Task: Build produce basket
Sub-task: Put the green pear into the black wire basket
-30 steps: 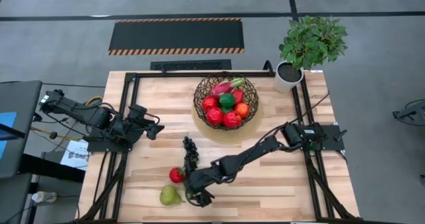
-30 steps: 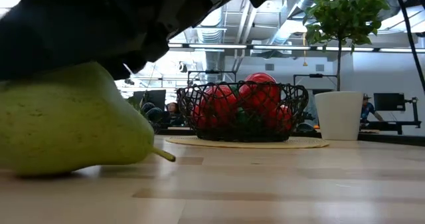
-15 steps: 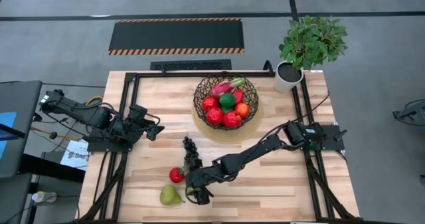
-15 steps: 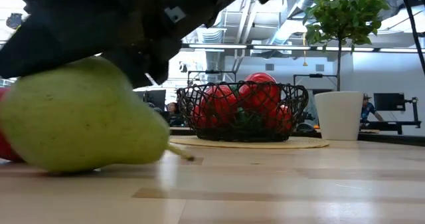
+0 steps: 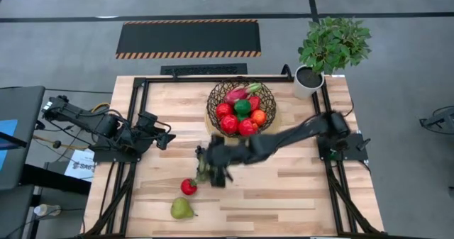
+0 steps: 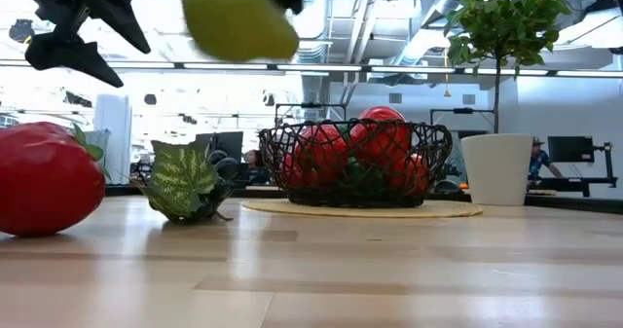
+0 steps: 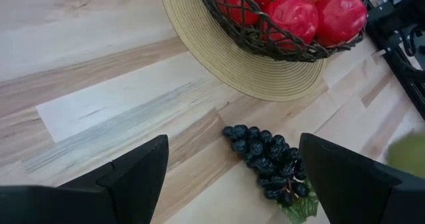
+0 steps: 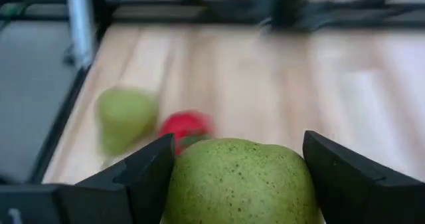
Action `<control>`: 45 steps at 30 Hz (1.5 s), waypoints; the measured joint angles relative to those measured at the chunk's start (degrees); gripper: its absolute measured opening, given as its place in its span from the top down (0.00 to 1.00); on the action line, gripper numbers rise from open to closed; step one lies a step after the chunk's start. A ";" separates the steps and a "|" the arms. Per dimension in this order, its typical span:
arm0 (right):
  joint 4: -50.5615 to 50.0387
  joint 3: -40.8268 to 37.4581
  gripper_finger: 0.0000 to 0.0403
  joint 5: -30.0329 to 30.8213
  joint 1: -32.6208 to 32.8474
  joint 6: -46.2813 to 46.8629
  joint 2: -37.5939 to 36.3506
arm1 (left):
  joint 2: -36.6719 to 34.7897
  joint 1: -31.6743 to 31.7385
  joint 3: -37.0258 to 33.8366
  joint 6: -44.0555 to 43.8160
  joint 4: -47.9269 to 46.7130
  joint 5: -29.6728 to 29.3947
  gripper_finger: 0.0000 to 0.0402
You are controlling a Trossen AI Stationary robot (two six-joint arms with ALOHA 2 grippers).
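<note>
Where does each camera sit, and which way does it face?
High: overhead, straight down on the table; both arms, left tool at the left side, right tool mid-table.
Low: tabletop height, level toward the basket; right tool holds the held pear overhead.
Left wrist: down on grapes; own open fingers.
Right wrist: across the table at the loose pear; own fingers.
Shared: low and right wrist show the held pear.

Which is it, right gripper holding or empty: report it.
Holding. The right gripper is shut on a green pear, which hangs well above the table in the low view.
</note>
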 joint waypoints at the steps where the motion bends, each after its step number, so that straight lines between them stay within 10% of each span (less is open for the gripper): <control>1: -0.39 0.04 0.23 1.71 -1.30 -0.43 -1.75 | 0.02 0.02 0.00 0.00 0.00 0.02 0.19; 10: -15.29 0.10 0.23 12.13 -14.98 5.07 -12.47 | 0.02 0.00 0.00 2.15 0.00 -0.47 0.19; 22: -43.89 -2.37 0.23 31.66 -19.66 36.17 -16.66 | 0.02 0.00 0.00 4.37 0.00 -2.07 0.19; 33: -36.80 -23.90 0.23 31.59 -22.59 50.87 -18.70 | 0.02 0.02 0.00 4.91 0.00 -3.17 0.19; 45: -22.51 -26.11 0.19 31.16 -26.95 48.87 -18.59 | 0.03 0.02 0.00 0.00 0.00 -4.40 0.19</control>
